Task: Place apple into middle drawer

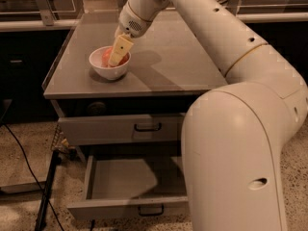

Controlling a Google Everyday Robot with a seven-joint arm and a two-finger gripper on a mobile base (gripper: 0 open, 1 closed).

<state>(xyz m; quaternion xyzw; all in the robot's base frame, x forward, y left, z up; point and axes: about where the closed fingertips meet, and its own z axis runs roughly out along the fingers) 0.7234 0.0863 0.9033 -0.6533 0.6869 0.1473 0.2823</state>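
Observation:
The red-orange apple (106, 57) lies in a white bowl (109, 70) on the grey cabinet top (163, 66), at its left side. My gripper (116, 59) reaches down into the bowl from the upper right, its yellowish tip right on the apple and covering the apple's middle. The middle drawer (127, 178) stands pulled out low on the cabinet front. Its flat grey floor is bare and its narrow front panel has a small dark handle (150, 210). My arm hides the drawer's right part.
A closed grey drawer (120, 127) with a taller front panel sits above the open one. My large white arm (231, 143) fills the right side. A black cable (29, 170) and a dark stand (48, 191) are on the speckled floor at the left.

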